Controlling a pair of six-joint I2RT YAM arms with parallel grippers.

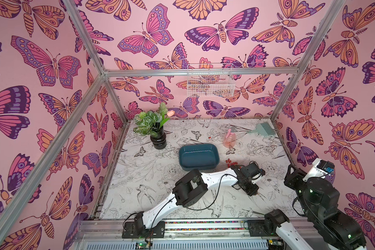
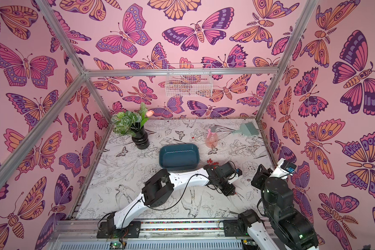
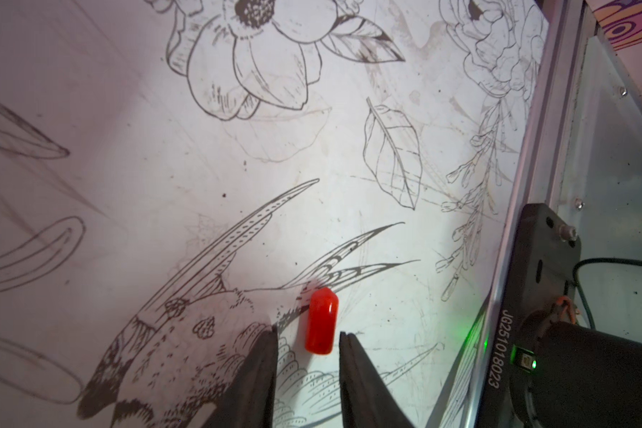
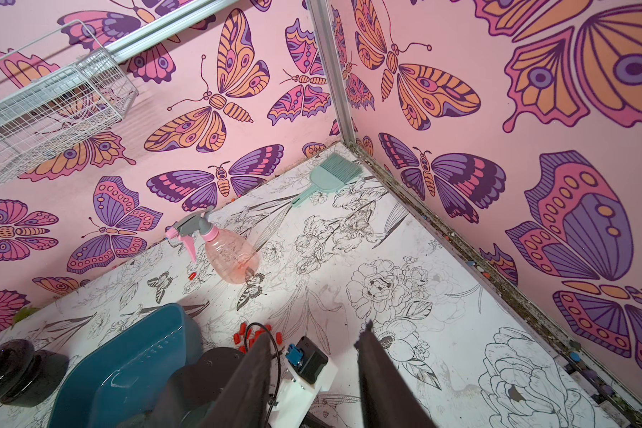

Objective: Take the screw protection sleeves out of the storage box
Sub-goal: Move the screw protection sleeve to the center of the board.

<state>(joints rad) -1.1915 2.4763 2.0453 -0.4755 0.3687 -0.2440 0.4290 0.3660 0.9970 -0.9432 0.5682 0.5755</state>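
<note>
A single screw protection sleeve (image 3: 321, 320), glossy red plastic, short and cylindrical with one domed end, lies on its side on the table (image 3: 127, 185), a matt white sheet printed with black line drawings of flowers and birds. It sits between the tips of the left gripper (image 3: 307, 334), whose dark wedge-shaped fingers (image 3: 260, 370) stand partly apart. Bare table shows on one side of the cap. It may brush the other finger, but the view is too tight to say, and nothing looks clamped. More sleeves (image 1: 231, 162) lie in a loose cluster on the table just beside the right wall of the storage box (image 1: 198, 145), a smooth dark teal tray with rounded corners and low walls. The left arm's black wrist covers part of that cluster in both top views. One lone sleeve (image 4: 191, 275) lies beyond the box, near a clear pink spray bottle (image 4: 230, 255). The right gripper (image 4: 317, 331) hangs above the table with its jaws well apart, holding nothing. A pale green brush (image 4: 330, 174) lies in the far corner, a ribbed black vase (image 1: 158, 138) of leaves stands left of the box, and a white wire basket (image 1: 210, 83) hangs on the back wall.
</note>
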